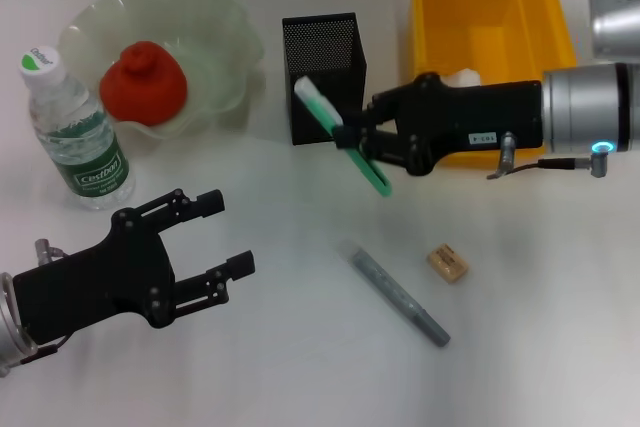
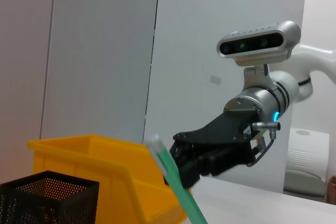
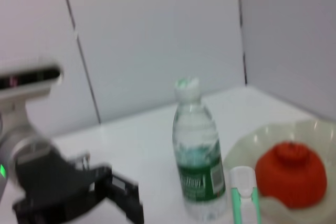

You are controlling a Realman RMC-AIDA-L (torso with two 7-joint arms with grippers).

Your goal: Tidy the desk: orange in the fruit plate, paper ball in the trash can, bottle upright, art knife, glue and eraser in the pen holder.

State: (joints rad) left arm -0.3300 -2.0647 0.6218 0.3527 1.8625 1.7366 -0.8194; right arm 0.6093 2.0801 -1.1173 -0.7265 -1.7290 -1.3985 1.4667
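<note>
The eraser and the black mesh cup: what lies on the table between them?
In the head view, only bare desk lies between eraser and pen holder.

Plain pale grey wall panels (image 2: pixel 100 51) w/ thin dark vertical seams behind the work area. White tabletop (image 1: pixel 300 347), smooth, evenly lit, soft shadows. White ribbed unit (image 2: pixel 307 158) far off, unclear what.

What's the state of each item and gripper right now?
orange: in the fruit plate
bottle: upright, capped
paper ball: in the trash can
green art knife: held tilted beside the pen holder
right gripper: shut on the knife
left gripper: open, empty
grey glue stick: lying on desk
eraser: lying on desk
</note>
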